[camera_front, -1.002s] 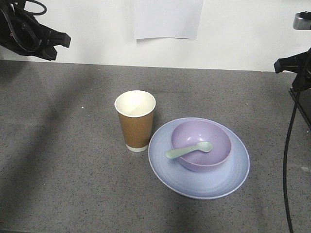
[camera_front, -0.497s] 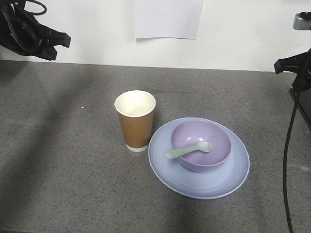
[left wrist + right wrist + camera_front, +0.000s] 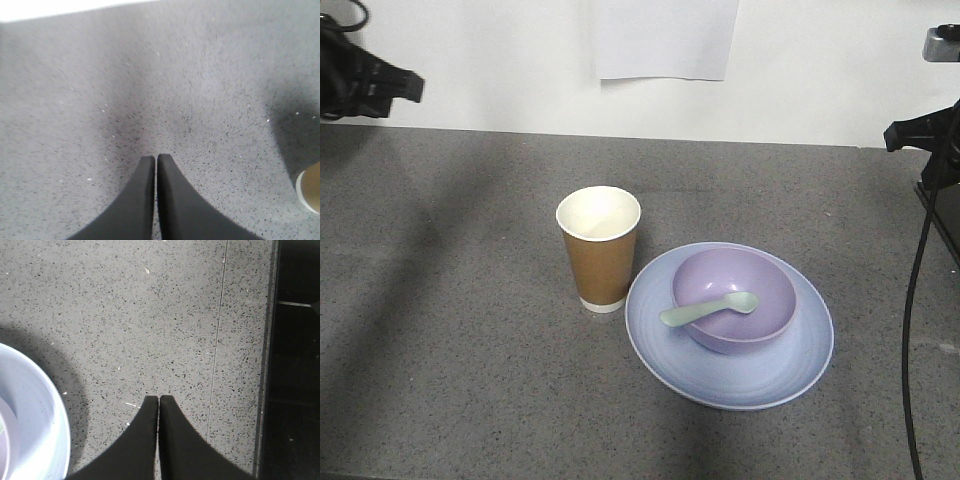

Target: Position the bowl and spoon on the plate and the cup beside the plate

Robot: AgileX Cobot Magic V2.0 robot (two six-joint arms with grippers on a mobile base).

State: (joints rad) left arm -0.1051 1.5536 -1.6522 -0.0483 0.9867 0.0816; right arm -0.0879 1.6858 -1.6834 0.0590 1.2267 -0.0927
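Grey speckled stone table (image 3: 450, 330): wide bare room left of the brown paper cup (image 3: 599, 248).
Cup: just beside the light blue round plate (image 3: 740, 375) rim.
Left gripper (image 3: 155, 159): clenched, holding nothing.
Right gripper (image 3: 159, 399): clenched, holding nothing, near table's black edge (image 3: 295, 365).

Front cam: raised, looks down across table (image 3: 440, 330) toward back wall, mid-range. L wrist cam: close, faces down, cup (image 3: 311, 192) base at 4 o'clock. R wrist cam: close, faces down, plate (image 3: 35, 430) rim at 8 o'clock; both shared w/ front.
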